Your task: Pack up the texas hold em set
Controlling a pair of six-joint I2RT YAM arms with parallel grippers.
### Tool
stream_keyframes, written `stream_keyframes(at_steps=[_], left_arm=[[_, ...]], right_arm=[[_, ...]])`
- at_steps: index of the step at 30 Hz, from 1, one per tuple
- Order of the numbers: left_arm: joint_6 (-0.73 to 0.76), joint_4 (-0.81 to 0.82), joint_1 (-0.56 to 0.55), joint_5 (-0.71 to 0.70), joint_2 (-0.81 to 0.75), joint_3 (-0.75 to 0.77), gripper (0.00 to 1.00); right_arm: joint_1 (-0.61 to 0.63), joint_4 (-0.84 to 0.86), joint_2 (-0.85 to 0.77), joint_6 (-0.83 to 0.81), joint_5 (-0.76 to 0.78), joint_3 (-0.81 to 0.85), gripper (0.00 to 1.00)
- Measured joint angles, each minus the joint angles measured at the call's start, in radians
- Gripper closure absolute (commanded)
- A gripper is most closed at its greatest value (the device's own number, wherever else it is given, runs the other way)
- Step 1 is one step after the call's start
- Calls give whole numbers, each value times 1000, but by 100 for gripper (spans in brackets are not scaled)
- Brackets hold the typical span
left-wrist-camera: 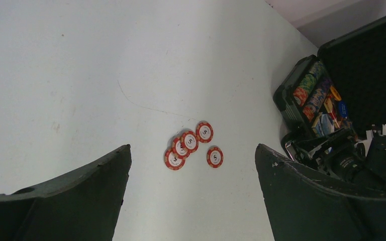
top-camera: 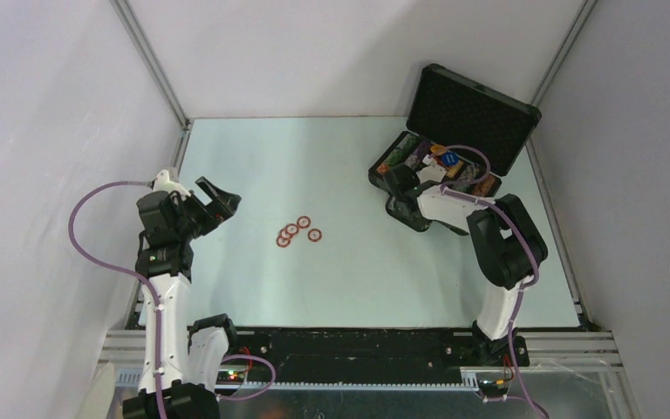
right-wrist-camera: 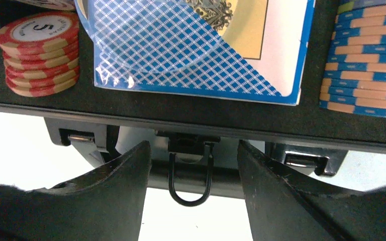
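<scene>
Texas hold em set: black case (right-wrist-camera: 291, 128) at the far right of the table (top-camera: 253, 157), its foam-lined lid (top-camera: 469, 112) raised; chips and cards sit inside
Loose chips: five red-white chips (left-wrist-camera: 190, 143) lie mid-table, well apart from the case; four form a touching row and the fifth sits just beside it
Case contents: a stack of red chips (right-wrist-camera: 40, 52) on one side, a blue-checked card box (right-wrist-camera: 196, 45) in the middle, a blue-and-orange chip row (right-wrist-camera: 367, 55) on the other
Left gripper (top-camera: 218, 200): jaws spread wide and holding nothing; it hangs over the table's left side, pointed toward the loose chips
Right gripper (right-wrist-camera: 192, 150): jaws partly apart at the case's front wall, one finger either side of the wire latch loop and its mount (whether they touch it cannot be told); nothing is clamped
</scene>
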Motion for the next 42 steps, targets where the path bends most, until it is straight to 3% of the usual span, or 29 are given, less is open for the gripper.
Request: stream_keyframes(at_steps=[9,17,42], left_arm=[[0,0,0,0,1,0,3],[0,0,0,0,2,0,3],[1,0,0,0,5,0,3]], right_arm=[[-10,-23,66,-39,-5,58,35],[10,-18,64,-172,-33,77,38],[48,183,12,-221,21,-78,36]])
